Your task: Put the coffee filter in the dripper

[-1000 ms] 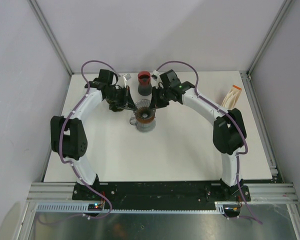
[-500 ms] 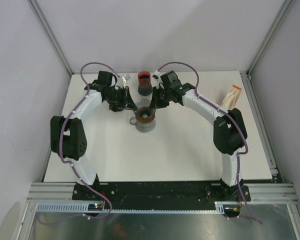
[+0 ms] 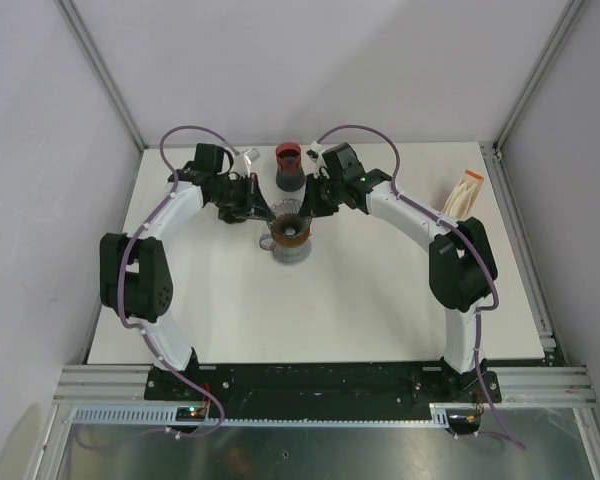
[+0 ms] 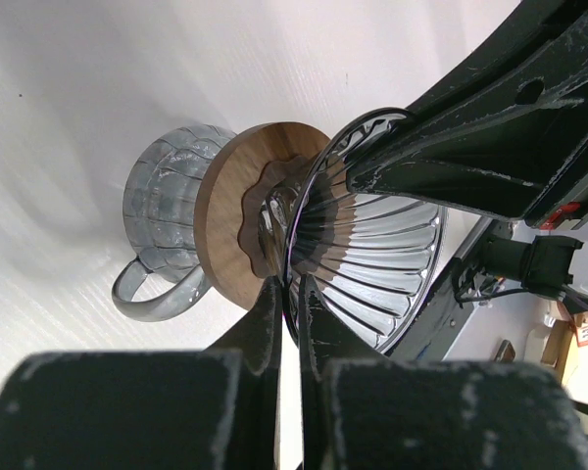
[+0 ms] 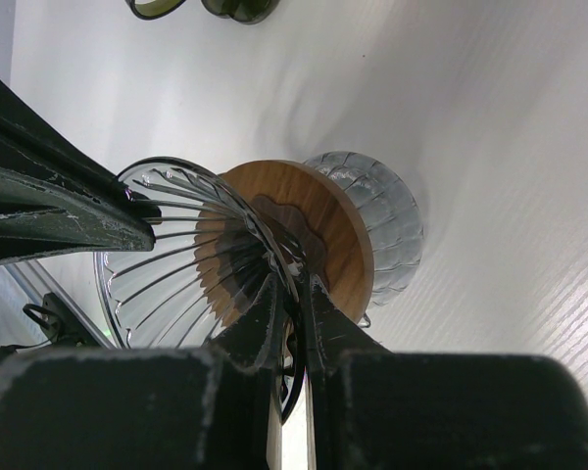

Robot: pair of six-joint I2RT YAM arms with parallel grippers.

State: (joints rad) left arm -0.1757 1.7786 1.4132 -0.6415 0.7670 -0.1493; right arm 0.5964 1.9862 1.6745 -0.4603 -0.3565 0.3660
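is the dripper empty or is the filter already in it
Empty: both wrist views show the dripper as bare ribbed glass, with no paper lining it.

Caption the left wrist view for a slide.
Left gripper and right gripper pinch the glass dripper at opposite rim edges; wooden collar and glass mug beneath.

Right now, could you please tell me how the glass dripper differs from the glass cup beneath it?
The dripper is a wide ribbed cone with a wooden collar; the cup is rounder, narrower and has a handle. The dripper's rim is pinched by the left tool and right tool, while neither touches the cup. Both are clear glass.
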